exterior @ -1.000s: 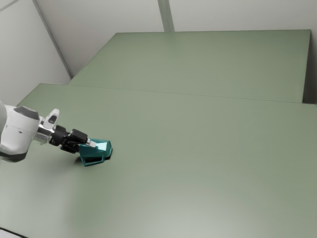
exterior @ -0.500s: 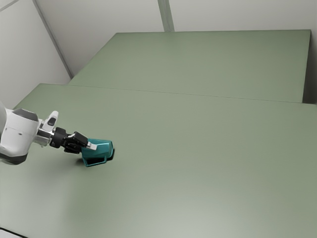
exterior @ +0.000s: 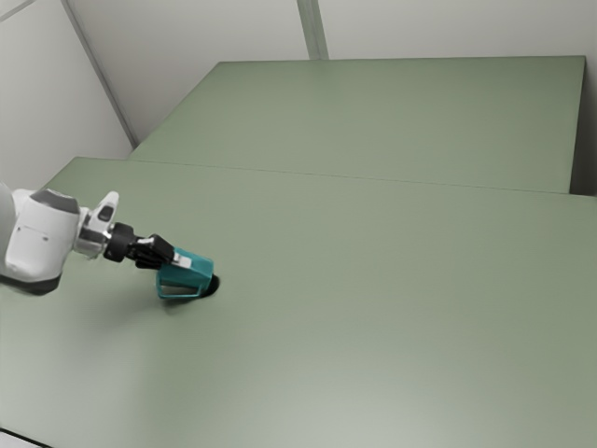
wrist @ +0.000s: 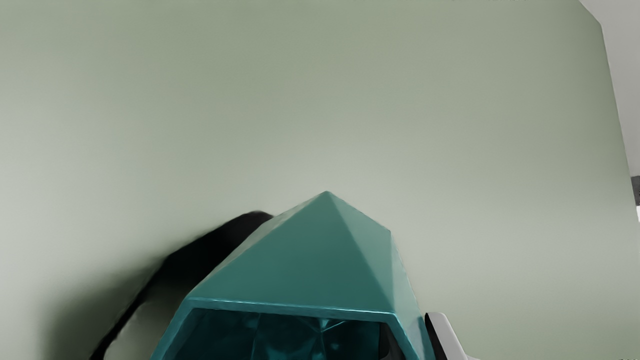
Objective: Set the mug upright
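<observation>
One teal mug (exterior: 200,270) leans at a tilt, its wall pinched in the tool (exterior: 183,262).

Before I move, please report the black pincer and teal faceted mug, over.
Black two-finger pincer shut on wall of teal faceted mug. Mug tilted, not upright. Flat green table below.

mug 1 (exterior: 194,275) | arm 1 (exterior: 39,238) | gripper 1 (exterior: 183,262) | fingers 2 (wrist: 448,337) | green surfaces 2 (exterior: 373,280)

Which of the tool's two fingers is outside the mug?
The pale-backed finger, along the outer wall of the teal faceted mug; the dark finger is inside its mouth.
</observation>
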`<state>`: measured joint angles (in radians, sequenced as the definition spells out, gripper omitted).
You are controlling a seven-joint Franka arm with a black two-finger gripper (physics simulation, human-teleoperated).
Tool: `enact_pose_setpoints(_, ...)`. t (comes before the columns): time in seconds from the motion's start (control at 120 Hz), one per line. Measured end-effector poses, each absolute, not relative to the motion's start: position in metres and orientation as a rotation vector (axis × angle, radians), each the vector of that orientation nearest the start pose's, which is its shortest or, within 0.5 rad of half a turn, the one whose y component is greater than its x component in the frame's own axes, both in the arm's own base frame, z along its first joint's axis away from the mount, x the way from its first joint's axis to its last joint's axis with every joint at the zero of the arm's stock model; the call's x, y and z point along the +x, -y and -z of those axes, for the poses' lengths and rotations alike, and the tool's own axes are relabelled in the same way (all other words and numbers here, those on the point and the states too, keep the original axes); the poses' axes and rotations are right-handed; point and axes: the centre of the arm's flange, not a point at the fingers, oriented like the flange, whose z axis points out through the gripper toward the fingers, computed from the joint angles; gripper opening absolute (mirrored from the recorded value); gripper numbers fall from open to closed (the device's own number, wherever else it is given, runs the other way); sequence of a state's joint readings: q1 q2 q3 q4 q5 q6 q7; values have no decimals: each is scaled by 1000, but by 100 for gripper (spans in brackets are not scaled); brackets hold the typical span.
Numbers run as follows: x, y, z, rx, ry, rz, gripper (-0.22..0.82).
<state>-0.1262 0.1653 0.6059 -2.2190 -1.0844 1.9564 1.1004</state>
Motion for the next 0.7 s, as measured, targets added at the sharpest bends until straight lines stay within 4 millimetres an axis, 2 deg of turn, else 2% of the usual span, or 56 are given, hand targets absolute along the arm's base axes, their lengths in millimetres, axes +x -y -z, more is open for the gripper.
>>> enact_pose_setpoints(0.183, 510, -161, -326, 2297, 58, -443, -17)
enact_pose_setpoints(0.375, 546, -112, -356, 2329, 236, -439, -17)
enact_pose_setpoints(0.442, 560, -88, -374, 2382, 353, -417, -17)
enact_pose_setpoints(0.558, 568, -50, -395, 2532, 585, -331, -17)
enact_pose_setpoints(0.633, 573, -35, -406, 2645, 725, -277, -18)
enact_pose_setpoints(0.7, 575, -31, -410, 2736, 807, -232, -18)
